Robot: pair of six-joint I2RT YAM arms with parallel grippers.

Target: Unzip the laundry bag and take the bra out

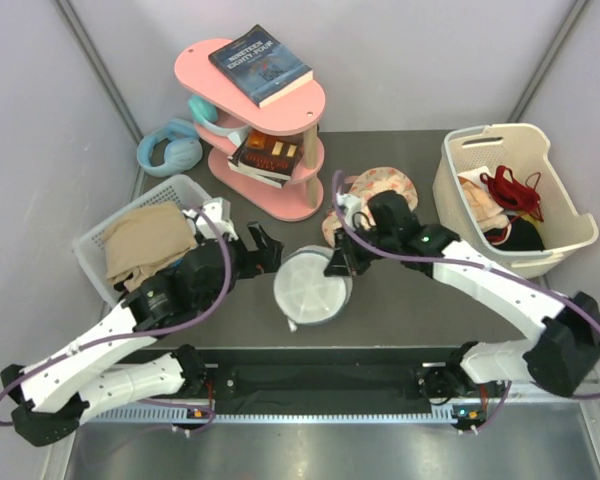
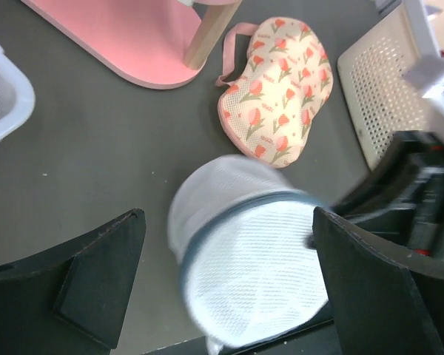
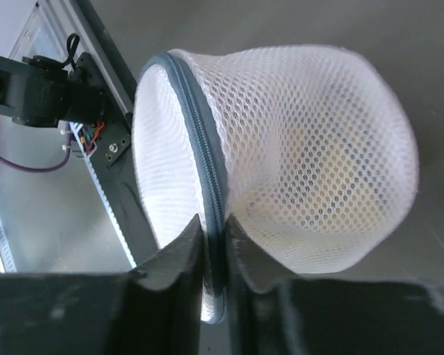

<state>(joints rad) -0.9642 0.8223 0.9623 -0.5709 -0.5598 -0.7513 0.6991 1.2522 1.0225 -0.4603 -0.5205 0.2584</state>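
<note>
Step in hand: unzipping, at its start. The right gripper is pinched nearly shut on the grey zip at the rim of the laundry bag. Whether it has the pull tab or only the seam cannot be told. The bag hangs tipped above the dark table, mid-front between the two arms, zip closed as far as shows. The bra is inside, only a yellow blur through the mesh.

The left gripper holds nothing. Its fingers stand fully apart, just beside the bag's far flank.

Next move likely calls for the left fingers to close on the mesh and brace it while the right drags along the rim. Unbraced, the light bag would probably just swing.

Surroundings: pale grey walls. Pink shelf at back with a book on top. Peach floral piece lies behind the bag. White basket left, cream basket right holding a red garment.
</note>
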